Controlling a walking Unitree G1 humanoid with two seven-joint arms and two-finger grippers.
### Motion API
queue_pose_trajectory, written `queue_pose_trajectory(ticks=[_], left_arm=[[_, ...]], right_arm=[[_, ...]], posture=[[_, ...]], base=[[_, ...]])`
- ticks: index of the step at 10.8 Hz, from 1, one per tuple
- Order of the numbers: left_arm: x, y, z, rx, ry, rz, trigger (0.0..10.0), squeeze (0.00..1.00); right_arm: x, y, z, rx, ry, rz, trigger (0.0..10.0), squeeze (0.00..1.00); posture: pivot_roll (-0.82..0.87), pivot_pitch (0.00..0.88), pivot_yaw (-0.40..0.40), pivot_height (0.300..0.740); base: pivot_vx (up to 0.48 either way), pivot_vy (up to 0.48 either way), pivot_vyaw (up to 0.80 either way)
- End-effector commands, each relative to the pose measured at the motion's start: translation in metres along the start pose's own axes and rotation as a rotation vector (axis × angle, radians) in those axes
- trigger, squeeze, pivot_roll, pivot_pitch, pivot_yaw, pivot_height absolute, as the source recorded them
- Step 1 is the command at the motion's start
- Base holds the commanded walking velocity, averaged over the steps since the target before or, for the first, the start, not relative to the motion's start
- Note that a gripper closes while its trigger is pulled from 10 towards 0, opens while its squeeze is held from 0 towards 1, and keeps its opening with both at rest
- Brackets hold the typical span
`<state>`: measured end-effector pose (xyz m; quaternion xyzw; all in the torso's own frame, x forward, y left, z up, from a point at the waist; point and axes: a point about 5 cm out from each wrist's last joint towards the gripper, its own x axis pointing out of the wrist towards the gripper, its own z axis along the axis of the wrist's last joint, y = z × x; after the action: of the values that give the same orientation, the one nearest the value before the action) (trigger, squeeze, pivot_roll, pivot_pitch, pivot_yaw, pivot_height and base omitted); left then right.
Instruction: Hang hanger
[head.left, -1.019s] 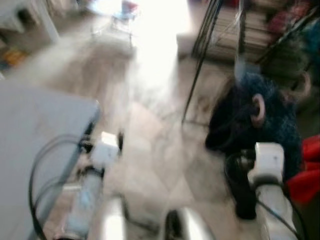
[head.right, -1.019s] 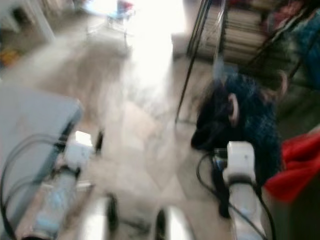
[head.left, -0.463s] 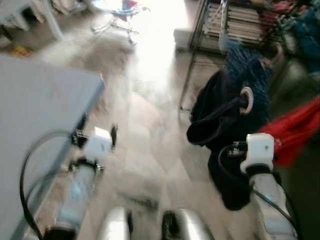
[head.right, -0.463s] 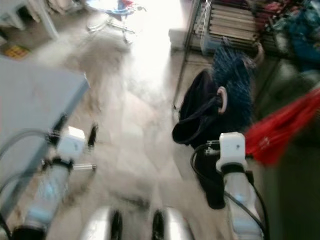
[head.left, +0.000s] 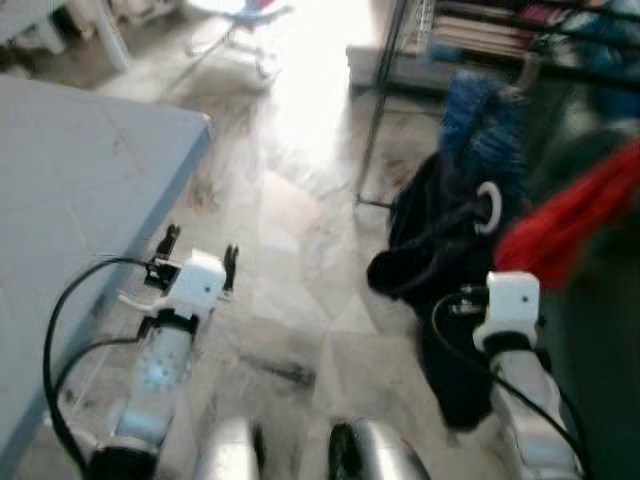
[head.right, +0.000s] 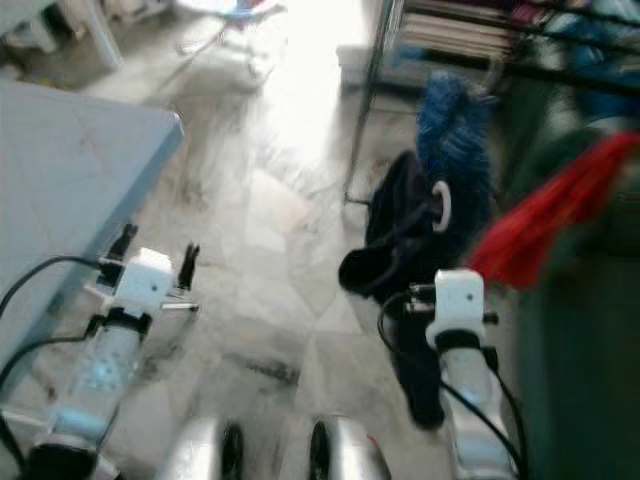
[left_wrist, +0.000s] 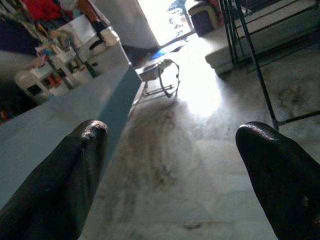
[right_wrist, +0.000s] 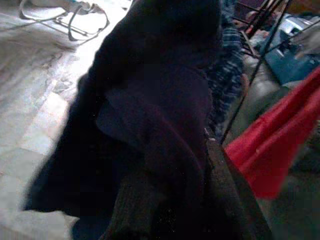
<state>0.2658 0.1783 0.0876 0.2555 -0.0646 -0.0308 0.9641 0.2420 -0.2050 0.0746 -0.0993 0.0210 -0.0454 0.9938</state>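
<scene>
A dark navy garment hangs on a hanger whose pale hook shows above it. My right gripper is shut on that hanger, with its fingertips hidden under the cloth; in the right wrist view the dark garment drapes over them. A black metal clothes rack stands ahead on the right, a blue plaid garment beside it. My left gripper is held well above the floor, open and empty, with its black fingers wide apart.
A blue-grey flat surface with a sharp corner lies close on my left. A red garment hangs at the right. A small metal-legged stand is far ahead in bright light. Pale tiled floor runs between them.
The whole view has shifted as I walk: the blue-grey surface looms larger on the left, the red garment closer on the right. Both arms have shifted a little.
</scene>
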Motion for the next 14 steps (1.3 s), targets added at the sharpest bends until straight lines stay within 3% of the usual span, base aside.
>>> queue_pose_trajectory(ticks=[1,3,5,6,7,8,9,10,11,12,13,14], left_arm=[[-0.001,0.001,-0.003,-0.005,0.015,-0.007,10.0,0.00],[0.000,0.002,-0.003,-0.011,0.017,-0.013,10.0,0.00],[0.001,0.004,-0.002,-0.017,0.015,0.007,10.0,0.00],[0.005,0.017,-0.012,-0.224,0.128,0.056,10.0,0.00],[0.008,0.022,-0.021,-0.376,0.219,0.047,10.0,0.00],[0.012,0.021,-0.022,-0.422,0.248,0.009,10.0,0.00],[0.026,0.008,-0.020,-0.417,0.263,-0.042,10.0,0.00],[0.039,0.002,-0.008,-0.425,0.192,-0.001,10.0,0.00],[0.039,0.001,0.000,-0.454,0.167,0.033,10.0,0.00],[0.030,0.010,0.005,-0.386,0.105,0.069,10.0,0.00],[0.018,0.015,0.001,-0.367,0.113,0.092,10.0,0.00],[-0.007,0.018,0.001,-0.286,0.072,0.083,10.0,0.00]], right_arm=[[0.000,-0.003,0.008,-0.001,-0.048,-0.013,0.0,0.00],[0.001,-0.010,0.005,-0.029,-0.038,-0.025,0.0,0.00],[0.009,-0.005,0.009,-0.035,-0.048,0.042,0.0,0.00],[0.024,-0.001,0.017,-0.041,-0.056,0.096,0.0,0.00],[0.036,0.001,0.021,-0.027,-0.045,0.126,9.6,0.00],[0.044,0.003,0.023,-0.014,-0.040,0.149,10.0,0.00],[0.050,0.012,0.018,0.028,-0.014,0.177,10.0,0.00],[0.047,0.023,0.016,0.053,-0.034,0.161,10.0,0.00],[0.039,0.028,0.020,0.041,-0.090,0.150,10.0,0.00],[0.032,0.026,0.020,0.045,-0.109,0.097,10.0,0.00],[0.025,0.019,0.019,0.059,-0.124,0.038,10.0,0.00],[0.011,0.010,0.011,0.225,-0.107,0.040,10.0,0.00]], posture=[[0.04,0.149,-0.051,0.740],[0.04,0.151,-0.049,0.740],[0.03,0.152,-0.041,0.740],[0.03,0.152,-0.041,0.740],[0.04,0.152,-0.047,0.740],[0.05,0.157,-0.053,0.740],[0.06,0.158,-0.070,0.740],[0.03,0.133,-0.061,0.740],[0.02,0.125,-0.057,0.740],[0.02,0.126,-0.050,0.740],[0.03,0.139,-0.037,0.740],[0.05,0.157,-0.046,0.740]], base=[[0.000,-0.394,0.00],[0.000,-0.420,0.00],[0.000,-0.364,0.00],[0.000,0.000,0.00],[0.000,0.000,0.00],[0.000,0.000,0.00],[0.000,0.000,0.00],[0.000,0.000,0.00],[0.000,0.000,0.00],[0.000,0.000,0.00],[0.000,0.000,0.00],[0.000,0.000,0.00]])
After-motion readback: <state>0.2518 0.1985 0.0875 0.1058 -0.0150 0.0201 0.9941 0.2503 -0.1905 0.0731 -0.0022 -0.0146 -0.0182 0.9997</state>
